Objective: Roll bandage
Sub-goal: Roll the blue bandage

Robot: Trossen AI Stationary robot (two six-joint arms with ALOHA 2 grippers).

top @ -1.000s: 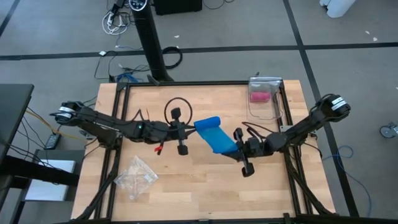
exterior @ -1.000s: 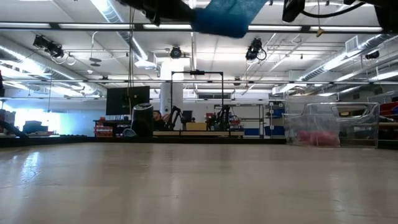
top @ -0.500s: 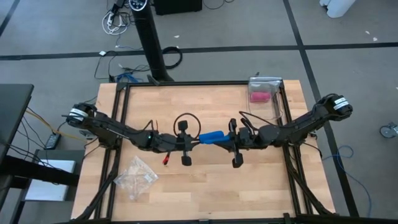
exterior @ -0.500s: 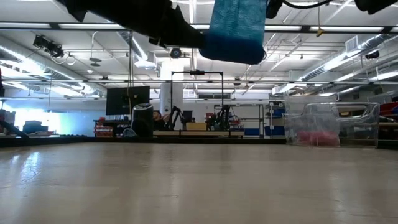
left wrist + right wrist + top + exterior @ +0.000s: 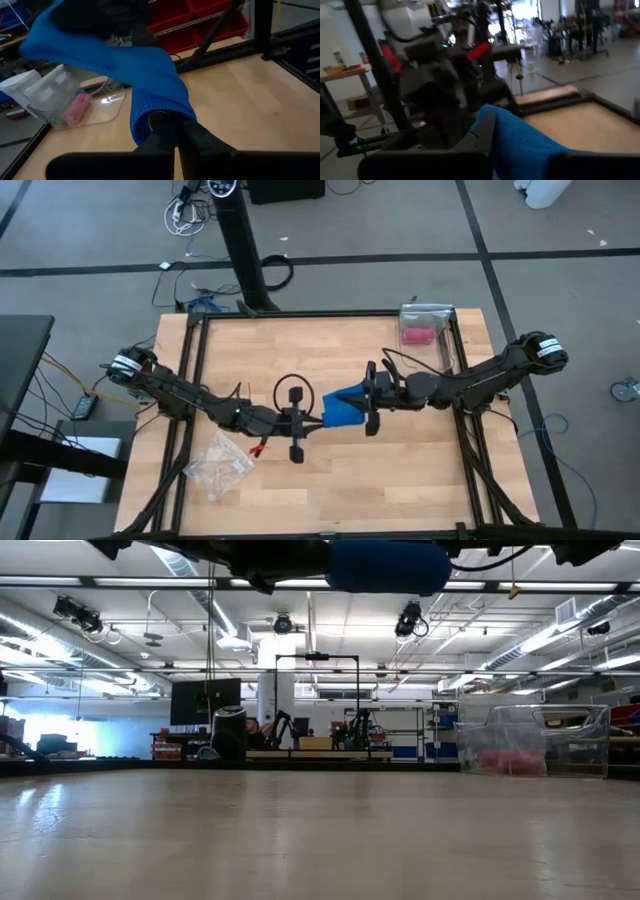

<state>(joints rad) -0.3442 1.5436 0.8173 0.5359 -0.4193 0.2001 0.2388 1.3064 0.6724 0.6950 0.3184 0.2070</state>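
The bright blue bandage (image 5: 343, 410) hangs in the air between my two grippers over the middle of the table. It shows at the top of the low view (image 5: 385, 565), well clear of the tabletop. My left gripper (image 5: 318, 421) is shut on the end toward the table's left. My right gripper (image 5: 358, 396) is shut on the end toward the right and slightly farther back. The bandage also fills much of the left wrist view (image 5: 135, 65) and the right wrist view (image 5: 525, 142). My left gripper pinches one end of the bandage (image 5: 156, 116) between its two fingers, coming level from the table's left. The fabric is wound in a roll at the fingertips, and the strip runs away from them to the other gripper, lifted clear of the table. My right gripper is shut on the opposite end of the bandage (image 5: 496, 131), coming roughly level from the table's right. Its own fingers and the fabric hide the exact place of contact. The bandage is lifted clear of the table.
A clear container (image 5: 425, 345) with a pink roll (image 5: 417, 335) stands at the table's far right; it also shows in the low view (image 5: 535, 745). A crumpled clear plastic bag (image 5: 220, 465) lies near the front left. Bare wood lies beneath the grippers.
My left gripper has moved toward the table's near edge and a little right. My right gripper has moved toward the far edge and left, so they stand closer together. The bandage, spread wide and flat before, has turned about and now shows as a shorter, partly rolled piece between them.
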